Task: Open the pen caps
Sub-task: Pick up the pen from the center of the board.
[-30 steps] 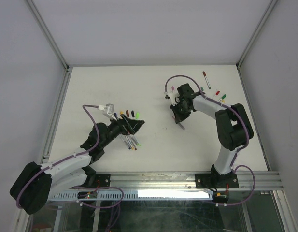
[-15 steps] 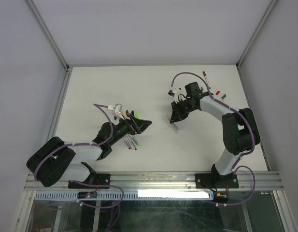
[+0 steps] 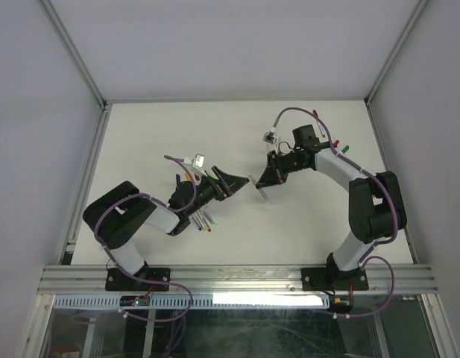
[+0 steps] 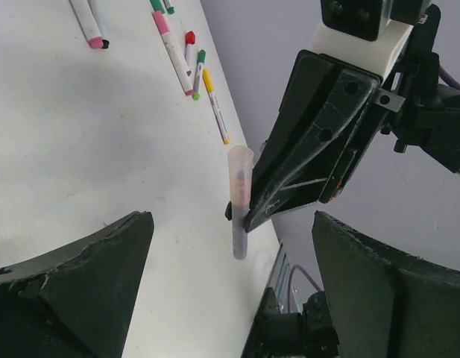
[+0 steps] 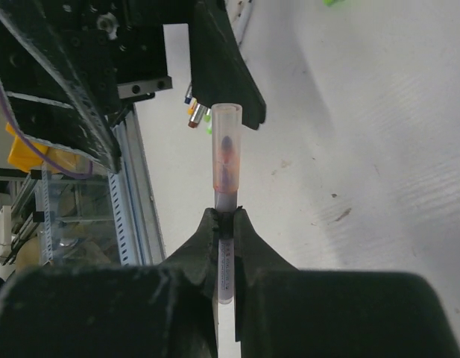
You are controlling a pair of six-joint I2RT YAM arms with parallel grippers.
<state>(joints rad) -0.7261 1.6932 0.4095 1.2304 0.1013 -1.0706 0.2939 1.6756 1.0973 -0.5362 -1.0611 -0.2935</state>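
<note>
The right gripper [image 5: 225, 216] is pinching a pen [image 5: 224, 262] by its grey barrel, with both black fingers [image 5: 196, 250] pressed tight against it. The pen is sticking out past the fingertips. Its outer end is wearing a clear cap [image 5: 226, 145], faintly pink, with a dark tip showing through it. The cap is sitting wholly clear of the right fingers and pointing left, toward the other arm.

The left gripper [image 4: 231, 220] is facing that cap with its two fingers [image 4: 80, 283] spread wide and holding nothing. In the left wrist view the capped end is standing in line with the gap between them, touching neither finger. Whether it is between the fingertips or just ahead of them cannot be told. From above, the two grippers are meeting near the middle of the white table [image 3: 304, 224], the left one just left of the pen.

Further out, a cluster of uncapped pens [image 3: 203, 220] is lying beside the left arm's forearm, on the near left. Two capped pens [image 3: 340, 145], one red and one green, are lying at the far right, behind the right arm.
</note>
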